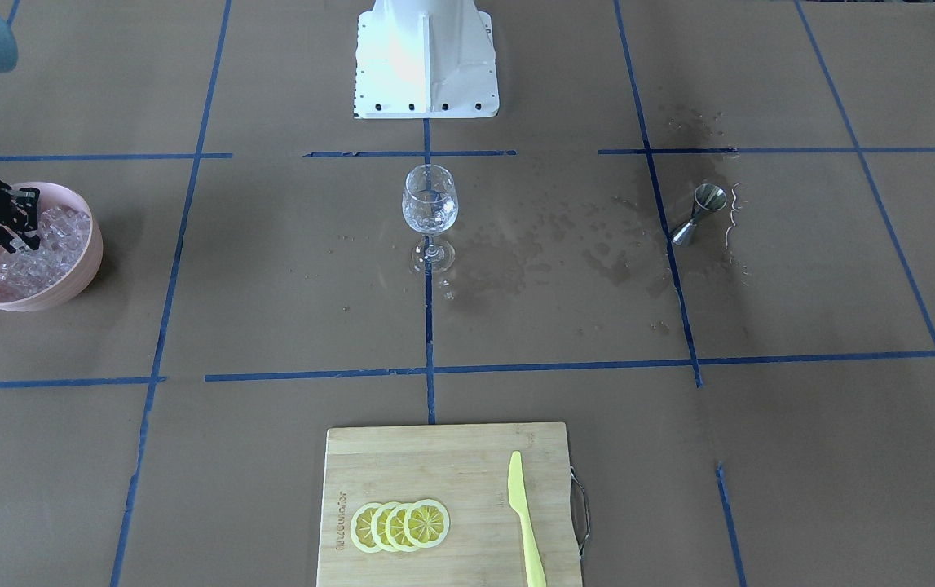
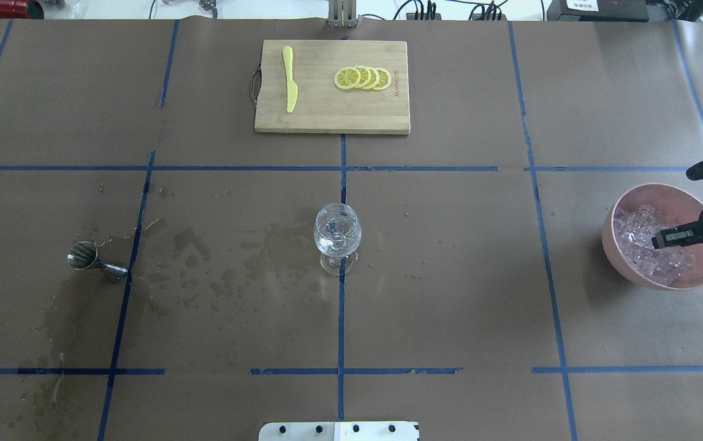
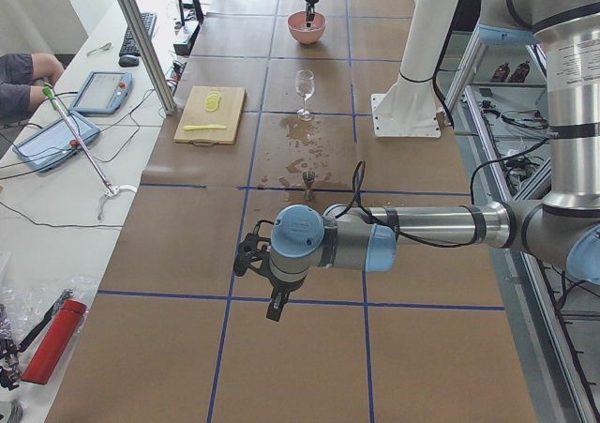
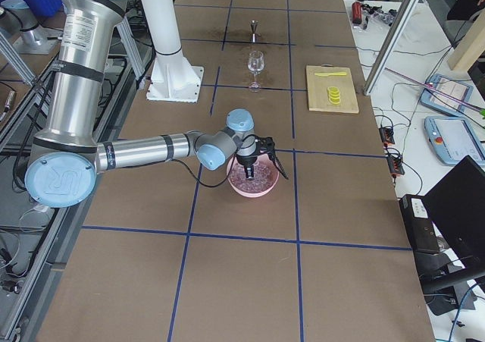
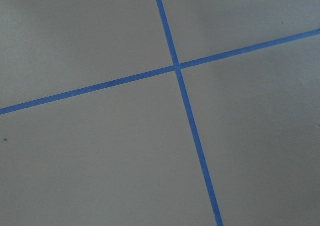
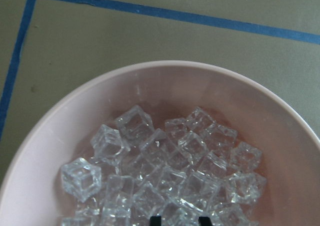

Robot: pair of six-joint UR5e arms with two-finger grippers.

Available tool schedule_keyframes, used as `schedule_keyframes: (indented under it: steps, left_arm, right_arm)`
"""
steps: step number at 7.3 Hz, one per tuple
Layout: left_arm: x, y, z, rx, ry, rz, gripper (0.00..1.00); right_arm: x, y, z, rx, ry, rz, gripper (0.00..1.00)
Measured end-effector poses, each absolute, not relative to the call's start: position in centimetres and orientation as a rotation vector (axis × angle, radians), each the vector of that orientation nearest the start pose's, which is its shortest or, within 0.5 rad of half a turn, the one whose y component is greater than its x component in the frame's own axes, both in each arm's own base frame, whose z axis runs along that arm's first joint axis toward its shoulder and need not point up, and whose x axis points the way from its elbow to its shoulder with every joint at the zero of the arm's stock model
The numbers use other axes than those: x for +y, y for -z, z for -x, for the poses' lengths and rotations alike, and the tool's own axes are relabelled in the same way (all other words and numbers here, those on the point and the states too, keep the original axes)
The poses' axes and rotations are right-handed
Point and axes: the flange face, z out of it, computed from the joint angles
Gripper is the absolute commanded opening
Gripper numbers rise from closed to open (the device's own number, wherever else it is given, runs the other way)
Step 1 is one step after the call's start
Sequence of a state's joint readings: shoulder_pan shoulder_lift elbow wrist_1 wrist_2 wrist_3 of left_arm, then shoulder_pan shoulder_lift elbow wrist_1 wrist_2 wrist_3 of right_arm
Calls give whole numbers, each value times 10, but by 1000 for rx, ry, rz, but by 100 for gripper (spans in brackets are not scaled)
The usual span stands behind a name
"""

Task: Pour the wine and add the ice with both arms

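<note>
The ice (image 6: 150,151) is a heap of clear cubes in a pink bowl (image 2: 618,245) at the table's right end. My right gripper (image 2: 661,239) is down in that heap. In the right wrist view its fingertips (image 6: 156,219) stand close together with a cube between them, so it looks shut on an ice cube. The stemmed wine glass (image 2: 338,233) stands upright at the table's middle with something clear in it. My left gripper (image 3: 274,301) hangs over bare paper far to the left. It shows only in the exterior left view, so I cannot tell its state.
A steel jigger (image 2: 91,260) stands on the left among wet stains. A wooden cutting board (image 2: 326,116) at the far edge carries lemon slices (image 2: 363,78) and a yellow knife (image 2: 290,86). The white base block (image 1: 426,57) is at the near edge.
</note>
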State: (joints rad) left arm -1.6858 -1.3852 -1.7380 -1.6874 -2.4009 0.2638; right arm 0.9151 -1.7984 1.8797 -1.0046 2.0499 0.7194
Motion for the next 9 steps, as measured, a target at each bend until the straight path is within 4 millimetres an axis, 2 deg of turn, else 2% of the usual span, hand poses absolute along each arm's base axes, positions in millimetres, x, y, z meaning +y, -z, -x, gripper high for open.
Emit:
schedule_keyframes:
  steps: [1, 4, 7, 9]
  left_arm:
    - [-410, -645, 108, 798, -181, -247, 100]
    - [-410, -645, 108, 798, -180, -247, 100]
    - [-410, -644, 108, 798, -182, -248, 100]
    - [-410, -644, 108, 798, -183, -249, 100]
  right_arm:
    - [-392, -541, 190, -777, 99, -214, 0]
    - [-397, -476, 182, -838, 108, -299, 0]
    - [-427, -369, 206, -843, 91, -282, 0]
    - [-434, -287, 252, -887, 46, -239, 0]
